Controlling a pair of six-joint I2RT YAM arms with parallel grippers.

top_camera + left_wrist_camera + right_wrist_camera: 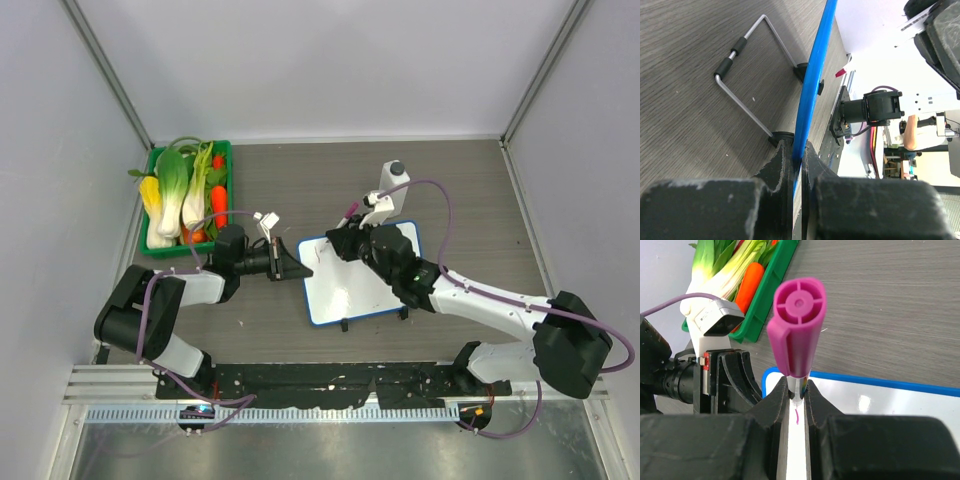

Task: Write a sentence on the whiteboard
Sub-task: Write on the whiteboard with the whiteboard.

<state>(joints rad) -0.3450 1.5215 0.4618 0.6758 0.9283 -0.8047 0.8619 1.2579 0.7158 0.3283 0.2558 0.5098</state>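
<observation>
The whiteboard (352, 288) is held up above the table, white with a blue rim. My left gripper (300, 270) is shut on its left edge; in the left wrist view the blue rim (815, 85) runs between the closed jaws of that gripper (799, 150). My right gripper (345, 238) is shut on a pink marker (796, 330), held tilted with its tip near the board's far left corner (880, 400). Of the sentence, only one short pink stroke (797, 416) shows below the tip; no words are readable.
A white bottle with a dark cap (393, 190) stands just behind the board. A green basket (226, 150) of vegetables sits at the far left, with a carrot (747, 282) in it. A wire foot (740, 95) shows beneath the board's edge.
</observation>
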